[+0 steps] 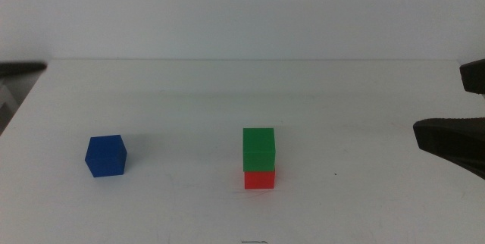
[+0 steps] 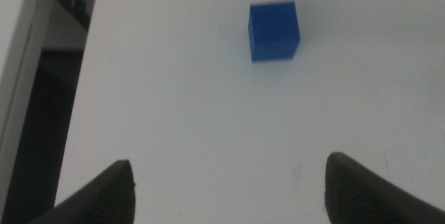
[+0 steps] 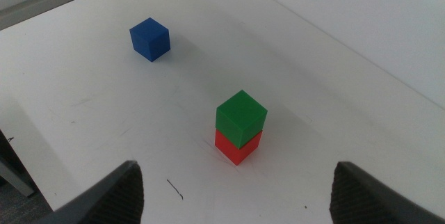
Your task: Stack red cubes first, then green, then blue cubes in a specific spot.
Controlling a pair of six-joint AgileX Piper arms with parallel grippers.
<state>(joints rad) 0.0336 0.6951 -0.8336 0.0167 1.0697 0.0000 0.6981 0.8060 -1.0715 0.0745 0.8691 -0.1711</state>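
Observation:
The green cube sits squarely on the red cube, a two-high stack on an unmarked spot of white tabletop near the front middle. The blue cube stands alone at the front left. My right gripper hangs open at the right edge, well clear of the stack. Its wrist view shows the green cube on the red cube, and the blue cube beyond, with the right gripper empty. My left gripper is open and empty, short of the blue cube.
The white table runs back to a pale wall. Its left edge drops to a dark gap and a metal frame close to the blue cube. A dark shape shows at the far left.

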